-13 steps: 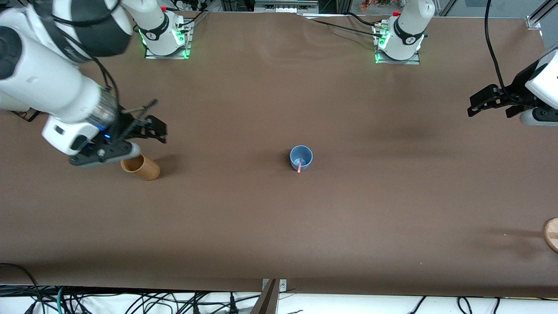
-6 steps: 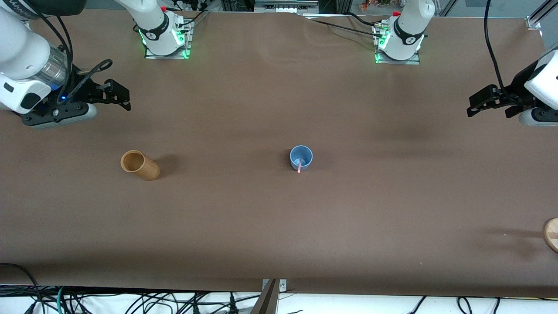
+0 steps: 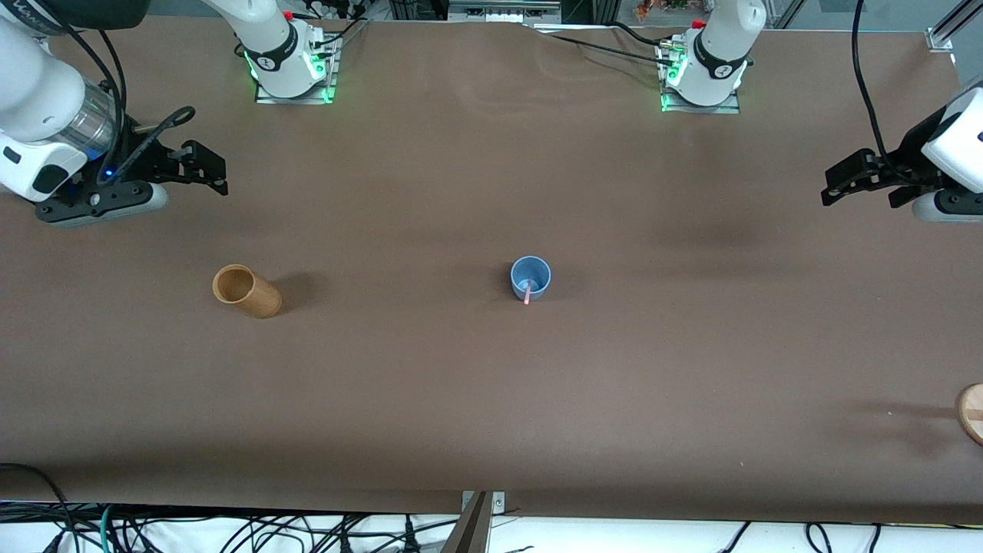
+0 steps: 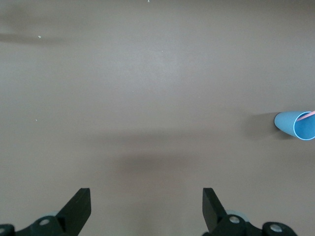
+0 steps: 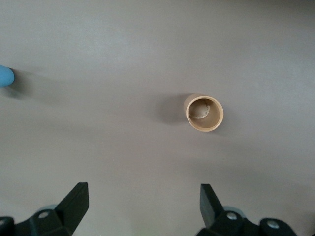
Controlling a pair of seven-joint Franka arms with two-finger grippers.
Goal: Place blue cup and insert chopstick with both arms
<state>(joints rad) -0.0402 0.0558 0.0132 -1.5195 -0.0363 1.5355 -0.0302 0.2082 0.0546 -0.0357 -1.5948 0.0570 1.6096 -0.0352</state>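
Note:
The blue cup [image 3: 531, 277] stands upright at the middle of the table with the pink chopstick [image 3: 528, 293] leaning inside it, its tip over the rim. The cup also shows in the left wrist view [image 4: 297, 126] and at the edge of the right wrist view [image 5: 6, 76]. My right gripper [image 3: 209, 170] is open and empty, up over the table at the right arm's end. My left gripper [image 3: 835, 184] is open and empty, up over the table at the left arm's end. Both arms are well away from the cup.
A tan wooden cup [image 3: 246, 291] stands toward the right arm's end; it also shows in the right wrist view [image 5: 204, 113]. A round wooden piece [image 3: 971, 412] lies at the table's edge at the left arm's end, nearer the front camera.
My right arm has drawn back from over the tan wooden cup toward its end of the table and has settled. The left arm, the blue cup and the chopstick have not moved.

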